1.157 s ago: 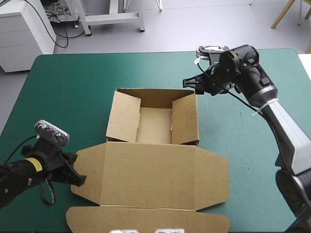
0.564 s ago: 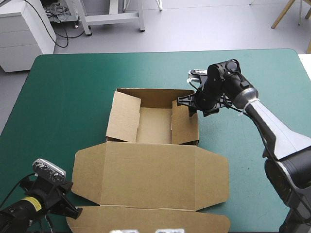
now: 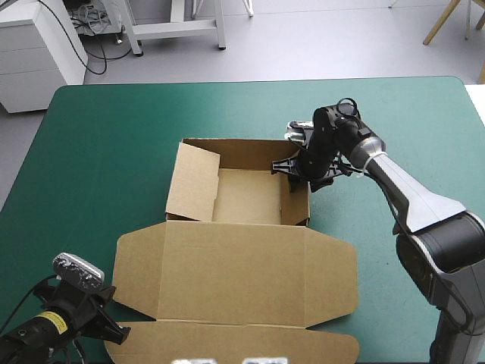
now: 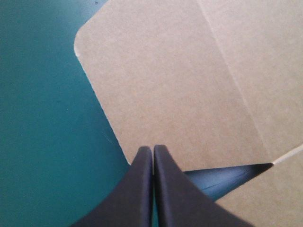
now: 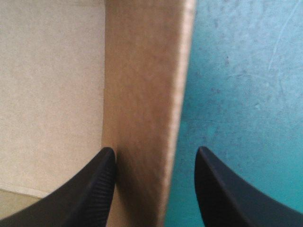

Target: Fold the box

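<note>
Right claw (image 5: 155, 150) straddles right wall of the box (image 3: 235, 280).

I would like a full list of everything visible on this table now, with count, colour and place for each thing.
brown board box: one, brown, middle of the table; open tray, lid flat toward the near edge.
teal-green table cover: one, teal-green, under everything.
left gripper: one, black fingers shut, at the lid's left flap, by the table's near edge.
right gripper: one, black fingers open, astride the tray's right wall.
</note>
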Tool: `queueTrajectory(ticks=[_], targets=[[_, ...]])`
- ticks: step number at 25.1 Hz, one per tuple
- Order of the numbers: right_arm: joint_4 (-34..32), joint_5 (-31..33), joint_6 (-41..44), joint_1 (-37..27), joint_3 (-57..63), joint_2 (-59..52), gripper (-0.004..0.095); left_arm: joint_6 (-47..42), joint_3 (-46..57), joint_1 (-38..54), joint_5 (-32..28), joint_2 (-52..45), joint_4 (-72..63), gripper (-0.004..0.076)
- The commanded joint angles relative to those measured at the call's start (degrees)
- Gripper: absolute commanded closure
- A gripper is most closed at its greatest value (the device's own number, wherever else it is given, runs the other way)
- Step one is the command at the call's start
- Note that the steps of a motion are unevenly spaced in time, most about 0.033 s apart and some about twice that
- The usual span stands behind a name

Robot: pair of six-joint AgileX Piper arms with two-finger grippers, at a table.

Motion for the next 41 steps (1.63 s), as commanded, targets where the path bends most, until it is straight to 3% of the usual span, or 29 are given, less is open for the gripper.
queueTrajectory(ticks=[1, 8, 10, 13, 15, 16, 29, 34, 39, 41], targets=[[0.5, -0.6, -1.5, -0.3, -1.4, -2.1, 0.0450, -0.1, -1.5, -0.1, -3.2, 0.3, -0.3, 0.0734], [2.5, -0.6, -3.1, -0.3, -1.4, -0.1, 0.0451, -0.1, -1.5, -0.1, -4.5, 0.3, -0.1, 0.0734], [3.5, -0.6, -4.6, -0.3, -1.4, 0.2, 0.0504, -0.1, -1.5, -0.1, -4.5, 0.3, -0.1, 0.0734], [3.4, -0.6, -6.0, -0.3, -1.4, 0.2, 0.0696, -0.1, -1.5, -0.1, -4.5, 0.3, -0.1, 0.0734], [3.1, -0.6, -6.9, -0.3, -1.4, 0.2, 0.0885, -0.1, -1.5, -0.1, -4.5, 0.3, -0.1, 0.0734], [3.1, -0.6, -6.9, -0.3, -1.4, 0.2, 0.0916, -0.1, -1.5, -0.1, -4.5, 0.3, -0.1, 0.0734], [1.8, -0.6, -7.7, -0.3, -1.5, 0.0, 0.0927, -0.3, -1.5, -0.1, -4.4, 0.3, -0.1, 0.0734], [-0.3, -0.6, -7.7, -0.3, -1.6, -0.1, 0.0822, -0.6, -1.5, -0.1, -4.4, 0.3, -0.1, 0.0734], [0.0, -0.6, -7.3, -0.3, -1.6, -0.1, 0.0490, -0.5, -1.5, -0.1, -4.4, 0.3, -0.1, 0.0734], [0.0, -0.6, -6.8, -0.3, -1.6, -0.1, 0.0402, -0.5, -1.5, -0.1, -4.4, 0.3, -0.1, 0.0734]])
